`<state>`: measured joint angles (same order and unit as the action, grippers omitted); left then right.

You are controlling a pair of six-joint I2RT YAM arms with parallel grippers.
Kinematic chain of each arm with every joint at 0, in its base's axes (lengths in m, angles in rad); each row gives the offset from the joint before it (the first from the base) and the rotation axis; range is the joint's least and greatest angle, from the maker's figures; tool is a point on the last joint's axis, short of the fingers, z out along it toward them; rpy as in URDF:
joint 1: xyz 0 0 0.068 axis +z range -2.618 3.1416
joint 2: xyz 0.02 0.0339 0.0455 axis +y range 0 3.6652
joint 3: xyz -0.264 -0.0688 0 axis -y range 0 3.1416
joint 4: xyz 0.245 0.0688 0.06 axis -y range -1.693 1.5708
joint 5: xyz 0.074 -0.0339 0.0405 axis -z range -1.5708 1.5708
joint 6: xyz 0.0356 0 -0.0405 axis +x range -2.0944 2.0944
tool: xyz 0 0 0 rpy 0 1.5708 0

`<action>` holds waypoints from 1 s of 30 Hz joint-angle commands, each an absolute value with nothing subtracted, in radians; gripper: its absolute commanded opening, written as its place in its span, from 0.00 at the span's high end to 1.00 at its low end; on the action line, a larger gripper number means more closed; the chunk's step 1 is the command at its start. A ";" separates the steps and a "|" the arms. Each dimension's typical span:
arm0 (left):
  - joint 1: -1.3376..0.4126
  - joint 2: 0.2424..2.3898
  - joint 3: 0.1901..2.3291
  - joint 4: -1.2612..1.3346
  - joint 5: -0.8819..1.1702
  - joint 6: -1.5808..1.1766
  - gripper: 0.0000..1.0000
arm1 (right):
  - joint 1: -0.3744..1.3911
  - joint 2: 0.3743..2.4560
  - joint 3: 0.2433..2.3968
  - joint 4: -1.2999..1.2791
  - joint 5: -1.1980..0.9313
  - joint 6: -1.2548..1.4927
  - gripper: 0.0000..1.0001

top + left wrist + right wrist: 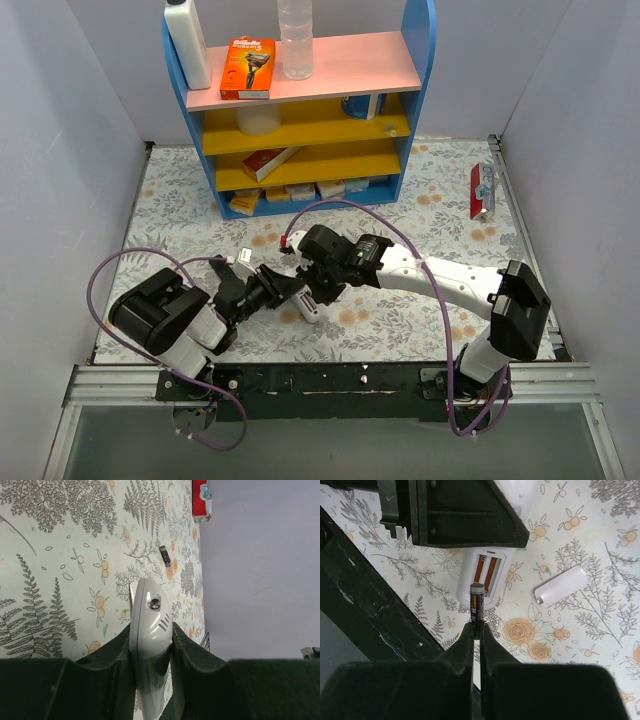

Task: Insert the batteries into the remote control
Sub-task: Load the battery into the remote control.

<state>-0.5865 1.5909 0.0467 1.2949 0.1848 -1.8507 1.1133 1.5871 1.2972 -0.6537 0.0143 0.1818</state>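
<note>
My left gripper (151, 630) is shut on the white remote control (150, 605), gripping its sides low over the flowered table. The right wrist view shows the remote's (487, 572) open battery bay with two copper-coloured slots. My right gripper (477, 629) is shut on one dark battery (476, 600), which stands out past the fingertips, its silvery end just in front of the bay. Another battery (165, 556) lies loose on the table beyond the remote. From above, both grippers meet at the table's middle, left (275, 290) and right (325, 282), around the remote (309, 306).
A white battery cover (560, 586) lies on the table to the right of the remote. A blue shelf unit (300, 110) with boxes and bottles stands at the back. A red packet (482, 190) lies by the right wall. Grey walls enclose the table.
</note>
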 commanded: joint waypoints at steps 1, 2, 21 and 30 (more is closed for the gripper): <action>-0.588 1.531 -0.087 1.844 0.189 -1.816 1.00 | 1.118 1.611 1.278 -0.627 -0.043 0.219 0.99; -0.589 1.522 -0.087 1.844 0.189 -1.813 1.00 | 1.118 1.623 1.278 -0.629 -0.038 0.225 0.99; -0.589 1.332 -0.106 1.769 0.166 -1.815 1.00 | 1.118 1.661 1.287 -0.558 -0.029 0.261 0.99; -0.591 1.322 -0.110 1.776 0.164 -1.844 1.00 | 1.118 1.677 1.307 -0.531 -0.054 0.267 0.99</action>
<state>-0.5861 1.3685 0.0395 1.2556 0.1650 -1.7874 1.1126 1.6444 1.2736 -0.5793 -0.0154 0.2581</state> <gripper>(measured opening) 0.255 0.045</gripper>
